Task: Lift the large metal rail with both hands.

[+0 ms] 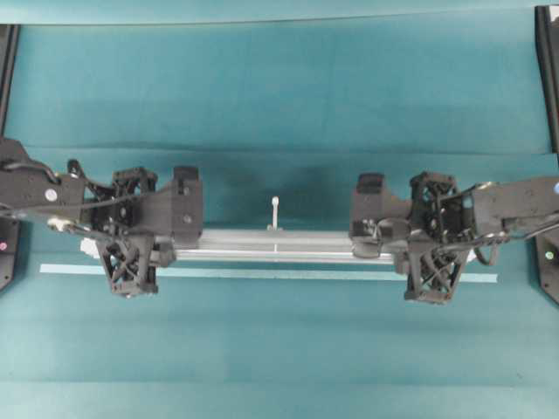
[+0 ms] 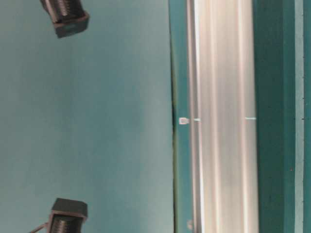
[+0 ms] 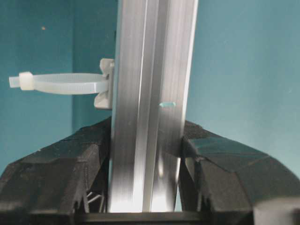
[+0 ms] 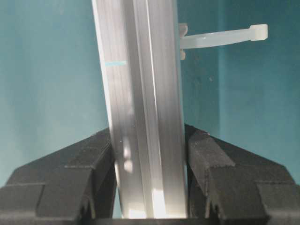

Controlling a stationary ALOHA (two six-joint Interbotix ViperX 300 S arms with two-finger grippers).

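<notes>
Rail (image 1: 279,245) lies left–right, level — one claw (image 1: 166,246) clamping each end.

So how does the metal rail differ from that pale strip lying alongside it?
The large metal rail is a thick, grooved silver bar; the pale tape strip is thin and flat. The rail is clamped by the left gripper and right gripper; nothing holds the strip. A white zip tie sticks out from the rail; the strip is plain. Both run lengthwise across the teal table, parallel.
</notes>
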